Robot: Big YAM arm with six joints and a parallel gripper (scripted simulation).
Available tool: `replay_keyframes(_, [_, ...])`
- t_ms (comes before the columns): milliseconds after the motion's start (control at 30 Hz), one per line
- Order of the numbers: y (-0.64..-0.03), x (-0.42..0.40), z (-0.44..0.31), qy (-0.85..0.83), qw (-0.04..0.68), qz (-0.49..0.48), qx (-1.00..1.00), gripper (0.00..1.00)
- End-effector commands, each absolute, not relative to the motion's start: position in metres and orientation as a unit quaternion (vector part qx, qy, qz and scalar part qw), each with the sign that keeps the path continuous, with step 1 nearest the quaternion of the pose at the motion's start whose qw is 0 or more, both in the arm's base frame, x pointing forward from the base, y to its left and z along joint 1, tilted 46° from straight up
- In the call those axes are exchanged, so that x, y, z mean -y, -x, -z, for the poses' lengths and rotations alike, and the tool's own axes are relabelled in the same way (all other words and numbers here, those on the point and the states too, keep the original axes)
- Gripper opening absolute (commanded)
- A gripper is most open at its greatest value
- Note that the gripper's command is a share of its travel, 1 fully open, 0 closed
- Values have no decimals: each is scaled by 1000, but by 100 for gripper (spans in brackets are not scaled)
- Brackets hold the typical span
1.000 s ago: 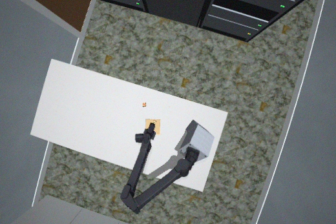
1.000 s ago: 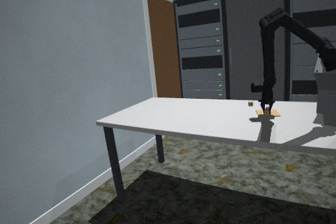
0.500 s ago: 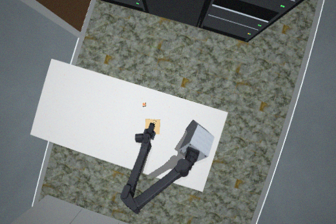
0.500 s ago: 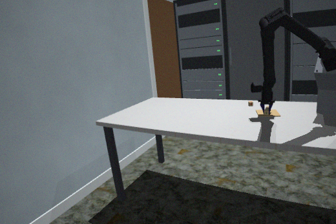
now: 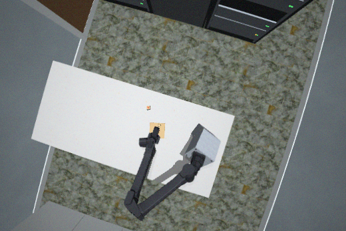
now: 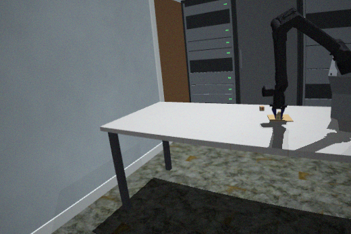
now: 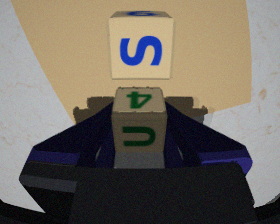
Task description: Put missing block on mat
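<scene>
My gripper point(image 7: 139, 109) point(image 5: 156, 134) point(image 6: 279, 114) is shut on a tan block point(image 7: 139, 132) point(image 6: 279, 117). The block shows a green "U" on the face turned to the wrist camera and a green "4" on the adjoining face. I hold it low over the near edge of the tan mat point(image 7: 58, 23) point(image 5: 163, 134) point(image 6: 287, 119). Just beyond it on the mat lies a block with a blue "S" point(image 7: 140, 52) on top. A fourth small block point(image 5: 148, 107) point(image 6: 261, 108) lies on the table off the mat.
The white table point(image 5: 83, 104) point(image 6: 189, 123) carries the robot's grey base box point(image 5: 203, 145) at its right end. Dark server racks point(image 5: 246, 8) and a brown door point(image 6: 172, 55) stand behind the table.
</scene>
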State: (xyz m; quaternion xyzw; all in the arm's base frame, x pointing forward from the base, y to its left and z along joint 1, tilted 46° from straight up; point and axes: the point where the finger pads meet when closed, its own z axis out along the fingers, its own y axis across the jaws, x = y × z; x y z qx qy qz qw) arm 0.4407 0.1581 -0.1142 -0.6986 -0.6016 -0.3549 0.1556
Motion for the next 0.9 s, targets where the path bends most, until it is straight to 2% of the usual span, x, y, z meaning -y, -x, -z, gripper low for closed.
replay_keyframes(0, [-443, -148, 117, 711, 155, 351, 589, 25])
replay_keyframes(867, [-439, -147, 120, 712, 156, 351, 589, 25])
